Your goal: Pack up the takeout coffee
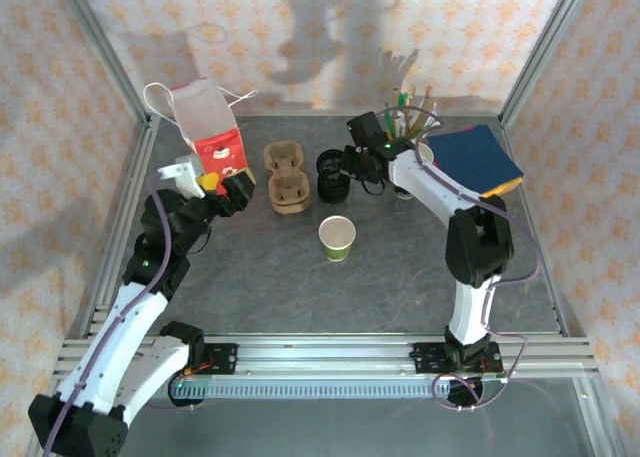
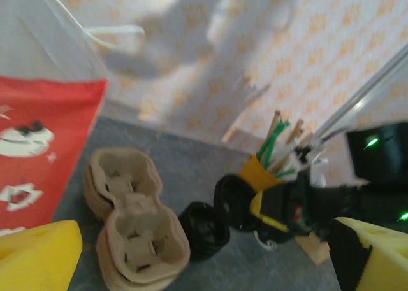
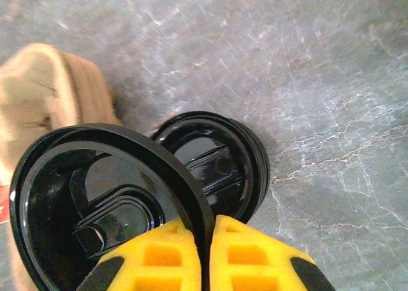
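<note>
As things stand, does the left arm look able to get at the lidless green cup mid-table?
Probably yes: the green cup stands alone on the table, and the left gripper, jaws open, has nothing between it and the cup.

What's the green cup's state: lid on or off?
Off. The green cup stands upright, mouth open; the right gripper pinches a black lid by the lid stack.

Green paper cup, upright, open-topped, on grey table centre
</note>
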Motion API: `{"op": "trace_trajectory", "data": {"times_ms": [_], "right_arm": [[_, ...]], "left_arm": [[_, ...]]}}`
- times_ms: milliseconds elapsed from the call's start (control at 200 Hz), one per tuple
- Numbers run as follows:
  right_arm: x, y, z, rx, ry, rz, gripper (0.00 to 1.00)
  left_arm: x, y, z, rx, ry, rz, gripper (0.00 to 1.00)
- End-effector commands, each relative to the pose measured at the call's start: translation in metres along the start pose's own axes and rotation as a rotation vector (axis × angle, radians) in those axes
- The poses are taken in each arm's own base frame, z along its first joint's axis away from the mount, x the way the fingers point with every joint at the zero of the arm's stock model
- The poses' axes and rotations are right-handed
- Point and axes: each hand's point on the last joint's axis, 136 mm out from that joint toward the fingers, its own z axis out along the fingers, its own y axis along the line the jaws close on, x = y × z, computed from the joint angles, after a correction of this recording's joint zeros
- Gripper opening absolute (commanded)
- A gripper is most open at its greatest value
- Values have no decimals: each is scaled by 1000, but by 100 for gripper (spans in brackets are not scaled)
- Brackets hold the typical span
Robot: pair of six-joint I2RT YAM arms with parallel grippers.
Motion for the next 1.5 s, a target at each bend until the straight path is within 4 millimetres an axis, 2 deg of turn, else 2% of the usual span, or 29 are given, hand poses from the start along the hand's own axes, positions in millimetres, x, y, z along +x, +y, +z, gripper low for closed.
{"op": "trace_trajectory", "data": {"times_ms": [0, 180, 330, 536, 596, 706, 836, 971, 1066, 1186, 1407, 1497], "right_arm": [[0, 9, -31, -71, -11, -41, 7], [25, 25, -56, -180, 62, -107, 7], [44, 39, -73, -251, 89, -137, 7], [68, 52, -81, -288, 120, -170, 7], [74, 53, -80, -290, 133, -180, 7], [79, 55, -79, -295, 143, -184, 7], [79, 60, -82, -309, 136, -183, 7], [76, 62, -85, -310, 124, -185, 7], [72, 63, -87, -308, 106, -184, 7], [69, 67, -89, -327, 89, -178, 7], [67, 71, -89, -347, 85, -182, 9], [66, 74, -92, -365, 70, -188, 10]], "left_arm": [[3, -24, 11, 96, 72, -21, 99], [25, -25, 46, 122, 202, -210, 99], [43, -55, 66, 312, 329, -328, 99], [66, -70, 83, 288, 394, -298, 99], [77, -70, 87, 276, 428, -315, 98], [88, -58, 93, 198, 442, -324, 97], [99, -59, 94, 211, 477, -344, 87], [105, -69, 93, 251, 506, -333, 67], [109, -77, 89, 268, 531, -311, 66], [110, -78, 86, 283, 532, -330, 60], [104, -89, 84, 345, 510, -357, 42], [100, -94, 84, 374, 503, -372, 37]]}}
